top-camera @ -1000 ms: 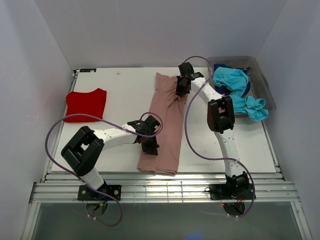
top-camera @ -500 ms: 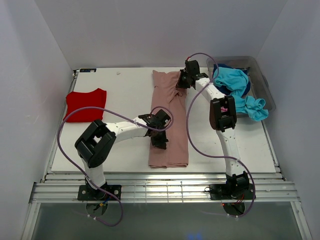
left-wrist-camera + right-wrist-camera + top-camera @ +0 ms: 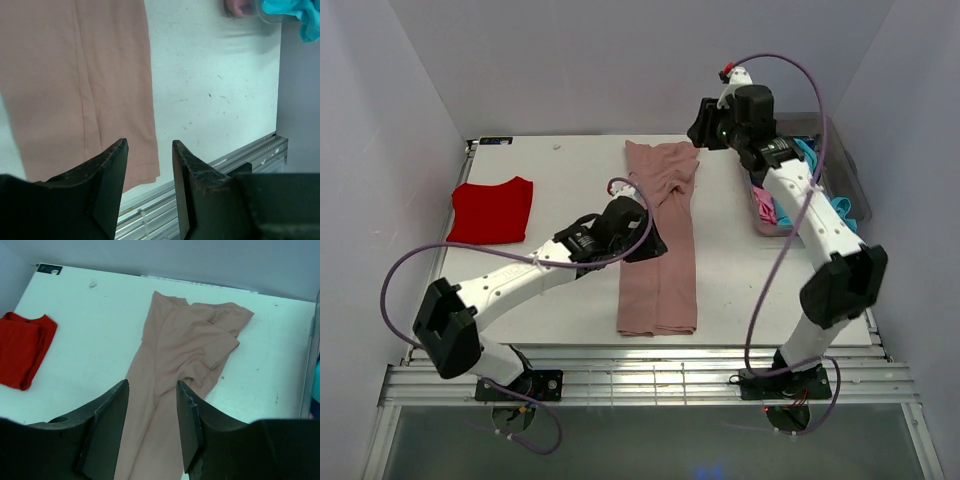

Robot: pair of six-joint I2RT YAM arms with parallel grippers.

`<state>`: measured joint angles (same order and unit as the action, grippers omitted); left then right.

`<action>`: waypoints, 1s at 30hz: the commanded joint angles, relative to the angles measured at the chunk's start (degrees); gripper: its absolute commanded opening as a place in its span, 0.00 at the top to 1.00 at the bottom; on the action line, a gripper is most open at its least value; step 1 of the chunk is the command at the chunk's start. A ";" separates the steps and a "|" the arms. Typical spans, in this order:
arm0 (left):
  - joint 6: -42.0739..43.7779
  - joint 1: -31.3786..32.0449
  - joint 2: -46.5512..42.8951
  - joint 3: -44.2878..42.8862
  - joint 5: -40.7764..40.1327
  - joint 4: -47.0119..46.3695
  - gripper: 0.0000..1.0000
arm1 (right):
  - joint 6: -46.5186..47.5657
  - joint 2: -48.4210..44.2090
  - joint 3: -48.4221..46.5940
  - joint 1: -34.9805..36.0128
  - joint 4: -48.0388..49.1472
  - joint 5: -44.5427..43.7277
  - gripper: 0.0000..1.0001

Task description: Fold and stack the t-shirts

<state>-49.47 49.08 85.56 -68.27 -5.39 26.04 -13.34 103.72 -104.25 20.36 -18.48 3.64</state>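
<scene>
A dusty-pink t-shirt lies folded into a long narrow strip down the middle of the table, its far end rumpled. A folded red t-shirt rests at the far left. My left gripper hovers over the strip's left edge, open and empty, its jaws about halfway along the strip. My right gripper is raised over the table's far edge, open and empty, looking down on the pink strip and the red t-shirt.
A clear grey bin stands at the far right, partly behind my right arm, with turquoise cloth and bright pink cloth in it. The table's metal front rail runs close to the strip's near end.
Both grippers have opened and let go of the dusty-pink t-shirt. My right arm has lifted up and back toward the far wall. My left arm has risen above the strip.
</scene>
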 commanded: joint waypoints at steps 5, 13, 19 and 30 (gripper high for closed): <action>-2.63 0.40 -13.74 18.14 -0.42 3.31 0.47 | -3.67 -20.71 28.80 14.87 -19.12 -9.61 0.48; -9.58 2.07 -23.59 31.60 4.94 3.23 0.35 | -23.90 -39.11 56.58 30.61 -23.34 -12.95 0.45; -11.43 3.65 -25.18 35.13 4.42 2.52 0.34 | -31.56 -46.67 62.49 33.95 -24.41 -12.96 0.45; -13.72 4.45 -22.72 42.43 5.30 -7.75 0.34 | -32.80 -44.31 70.58 36.24 -14.05 -10.67 0.45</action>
<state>-62.19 53.23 62.50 -26.30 -0.56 23.66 -44.69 58.65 -34.39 56.14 -38.26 -7.05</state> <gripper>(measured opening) 0.665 0.548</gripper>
